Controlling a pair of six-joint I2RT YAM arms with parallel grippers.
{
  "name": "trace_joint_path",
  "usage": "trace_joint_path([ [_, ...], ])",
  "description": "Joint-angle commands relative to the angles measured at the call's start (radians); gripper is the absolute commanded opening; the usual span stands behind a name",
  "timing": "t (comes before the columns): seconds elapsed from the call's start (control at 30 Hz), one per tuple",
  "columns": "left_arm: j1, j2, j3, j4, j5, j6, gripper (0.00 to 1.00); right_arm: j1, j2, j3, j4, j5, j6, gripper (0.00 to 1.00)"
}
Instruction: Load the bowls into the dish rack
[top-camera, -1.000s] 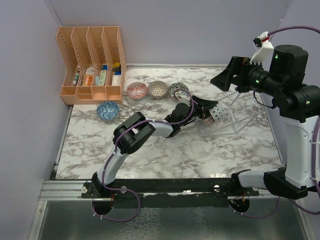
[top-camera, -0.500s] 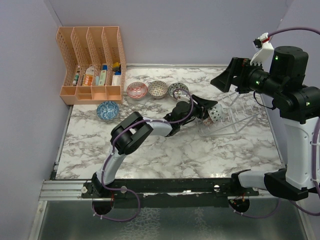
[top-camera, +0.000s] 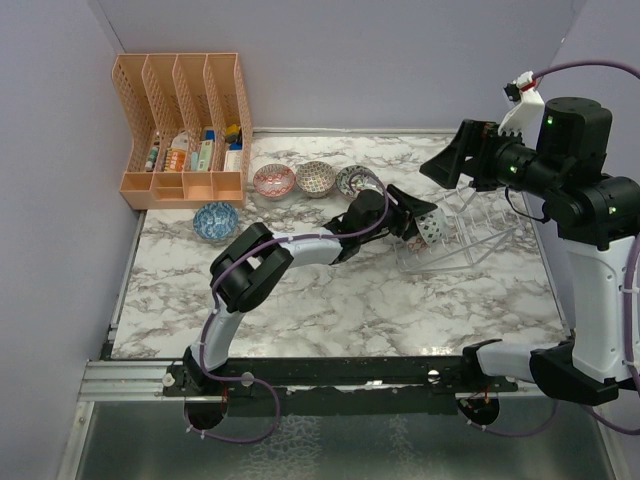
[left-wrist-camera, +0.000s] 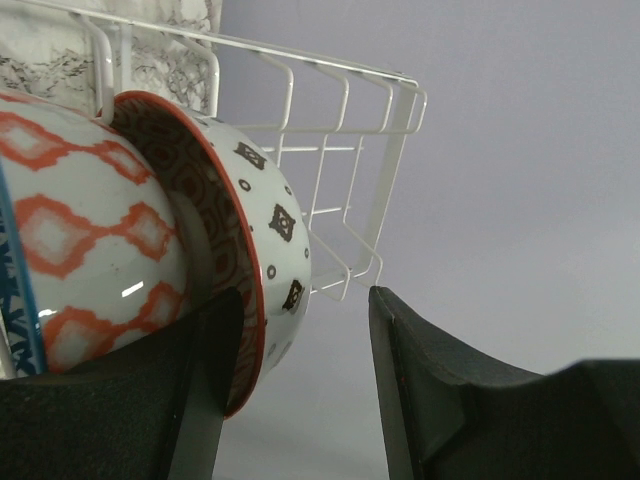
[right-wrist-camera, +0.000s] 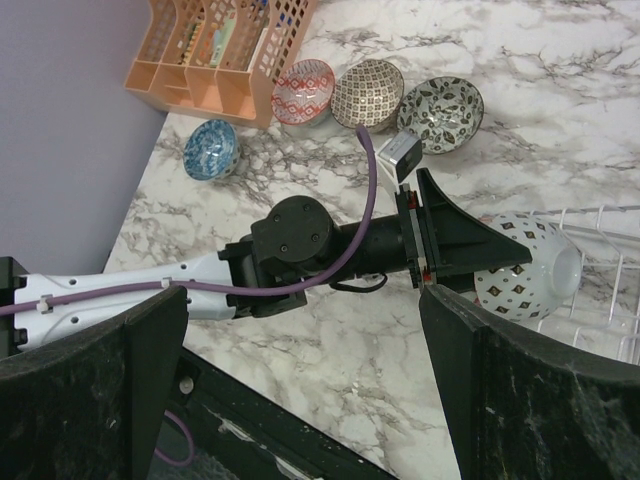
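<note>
Left gripper (left-wrist-camera: 298, 300) wider, loose astride bowl (left-wrist-camera: 272, 228); orange bowl (left-wrist-camera: 90, 235) in wrist and top views; right gripper (right-wrist-camera: 305, 300) agape.

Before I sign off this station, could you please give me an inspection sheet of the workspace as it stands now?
Surface: grey-veined marble tabletop.
Job's things: dish rack holds three bowls that show, a dark-diamond bowl, an orange-diamond bowl and a blue-patterned bowl. On the table are a blue bowl, red bowl, brown bowl and grey leaf bowl.
Clutter: orange file organizer with small items, far left corner.
Grippers: left gripper open, straddling the dark-diamond bowl's rim; right gripper open, empty, raised near the rack.
Cables: purple cables along both arms.
Surroundings: lilac walls.
</note>
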Motion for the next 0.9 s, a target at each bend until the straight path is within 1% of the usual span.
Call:
trace_joint_path([
  [0.0, 0.005, -0.068, 0.026, -0.106, 0.05, 0.027, 0.56, -0.004, -0.019, -0.015, 0.049, -0.029, 0.004, 0.99],
  [0.1, 0.011, -0.08, 0.037, -0.147, 0.058, 0.053, 0.6, -0.004, -0.02, -0.012, 0.048, -0.029, 0.002, 0.99],
  [0.3, 0.023, -0.113, 0.023, -0.204, 0.069, 0.084, 0.61, -0.004, -0.022, -0.015, 0.048, -0.031, -0.002, 0.99],
  [0.77, 0.049, -0.199, -0.025, -0.255, 0.073, 0.123, 0.64, -0.004, -0.04, -0.052, 0.068, -0.043, 0.006, 0.99],
  [0.87, 0.05, -0.216, -0.07, -0.261, 0.073, 0.131, 0.65, -0.004, -0.043, -0.056, 0.071, -0.046, 0.008, 0.99],
])
